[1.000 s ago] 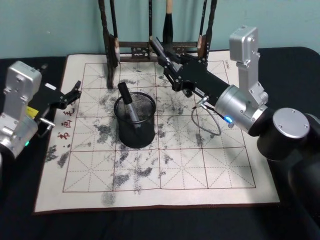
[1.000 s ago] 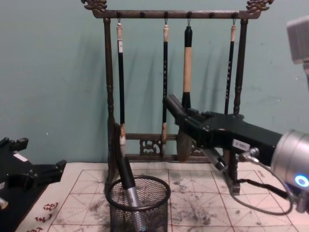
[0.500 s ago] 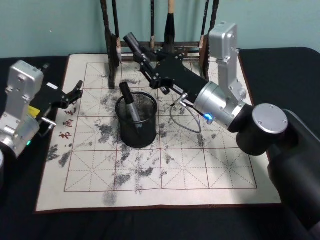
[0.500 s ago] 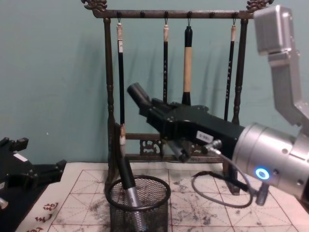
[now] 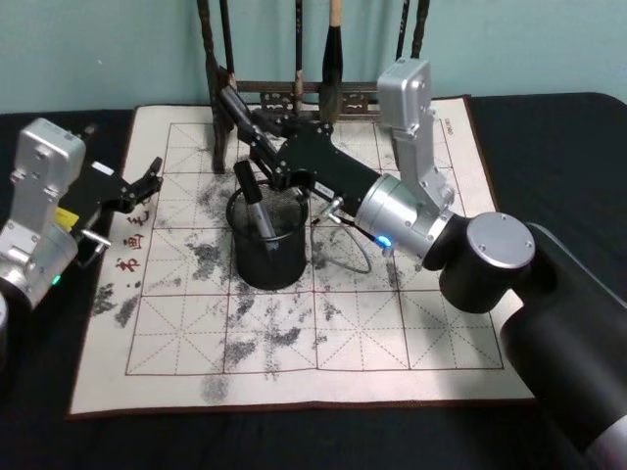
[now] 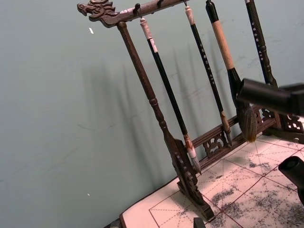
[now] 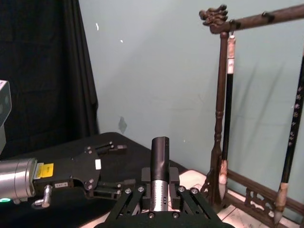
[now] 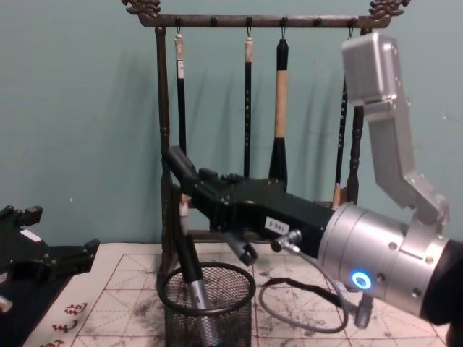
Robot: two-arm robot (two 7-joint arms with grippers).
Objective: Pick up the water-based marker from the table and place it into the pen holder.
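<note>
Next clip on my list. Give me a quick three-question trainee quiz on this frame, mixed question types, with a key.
1. True or false: the right gripper is shut on a marker.
2. What already stands inside the pen holder?
A. a dark pen, leaning
B. a hanging brush
C. nothing
3. Fill in: the left gripper sits at the mat's ___ edge, away from the holder.

Key:
1. True. In the right wrist view the marker is clamped between the fingers.
2. A. The dark pen pokes above the rim.
3. Left.
</note>
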